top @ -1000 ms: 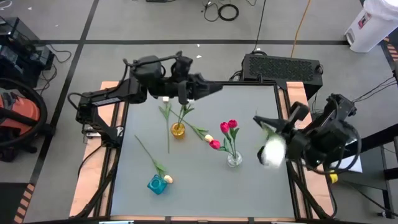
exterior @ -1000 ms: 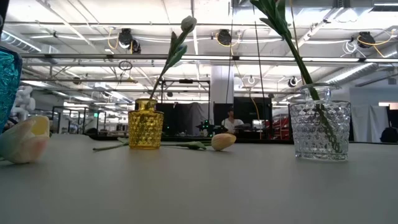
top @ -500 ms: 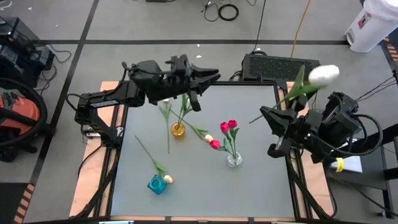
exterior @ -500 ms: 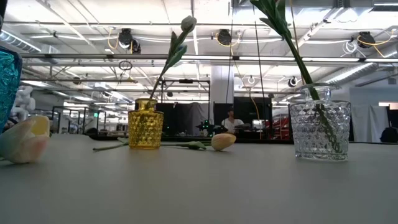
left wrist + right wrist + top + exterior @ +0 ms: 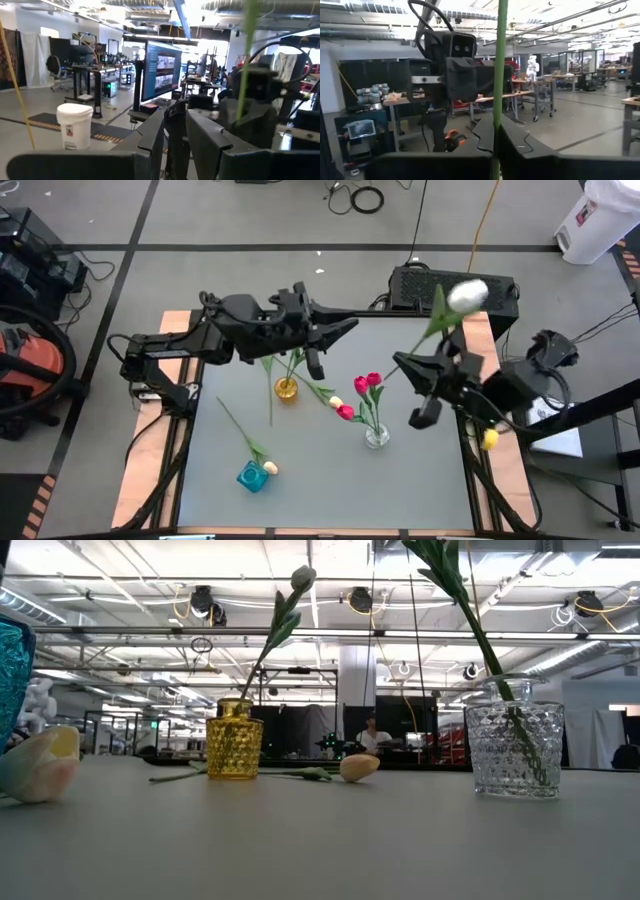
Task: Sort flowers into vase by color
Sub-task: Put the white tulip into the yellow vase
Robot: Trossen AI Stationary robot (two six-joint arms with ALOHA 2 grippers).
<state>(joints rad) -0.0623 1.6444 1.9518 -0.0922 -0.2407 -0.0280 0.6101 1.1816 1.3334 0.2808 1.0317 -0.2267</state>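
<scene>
My right gripper (image 5: pixel 428 363) hovers over the table's right part, just right of the clear vase (image 5: pixel 377 436), and is shut on a white tulip (image 5: pixel 467 295). That vase holds three red tulips (image 5: pixel 368 383). My left gripper (image 5: pixel 335 330) is partly open and empty. It hangs over the far middle, above the yellow vase (image 5: pixel 287 389), which holds a white-headed tulip (image 5: pixel 303 578). A yellow tulip (image 5: pixel 270 468) lies with its head beside the blue vase (image 5: pixel 252 476). One more tulip lies flat on the table between the yellow and clear vases. My right gripper pinches the white tulip's green stem (image 5: pixel 496 112) between its two fingers, toward the stem's lower end. The fingers lie across the stem. The flower is lifted clear of the table. Its head (image 5: pixel 467 295) slants up toward the far right, and a short stem end (image 5: pixel 396 371) sticks out on the other side.
A loose stem (image 5: pixel 270 395) lies left of the yellow vase. A black box (image 5: pixel 455 285) sits behind the table's far right edge. Bare grey tabletop (image 5: pixel 340 490) stretches along the near side between the blue and clear vases.
My right gripper has turned about and moved toward the table's left. The white tulip's head has swung from the near side, beside the clear vase, up and over toward the far edge. My left gripper has drifted slightly toward the table's right.
</scene>
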